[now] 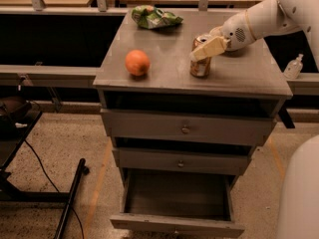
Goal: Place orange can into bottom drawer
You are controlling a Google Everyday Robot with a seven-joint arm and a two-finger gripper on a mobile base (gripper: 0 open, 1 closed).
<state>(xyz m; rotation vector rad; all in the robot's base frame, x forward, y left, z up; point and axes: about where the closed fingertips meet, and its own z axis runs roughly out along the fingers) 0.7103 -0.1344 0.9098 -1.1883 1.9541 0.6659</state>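
With my hand against the upper part of the orange can, upright on the worktop, I can't tell whether it's clamped, so I'd confirm a square, firm grip before lifting toward the open bottom drawer.

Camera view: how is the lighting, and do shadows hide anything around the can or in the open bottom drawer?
Camera view: dim, warm light, brightest on the grey metal cabinet top. The small orange-copper soda can is well lit, though the pale claw crosses its upper part. The open grey bottom drawer sits in shade, but its floor shows; the gap under the top is black.
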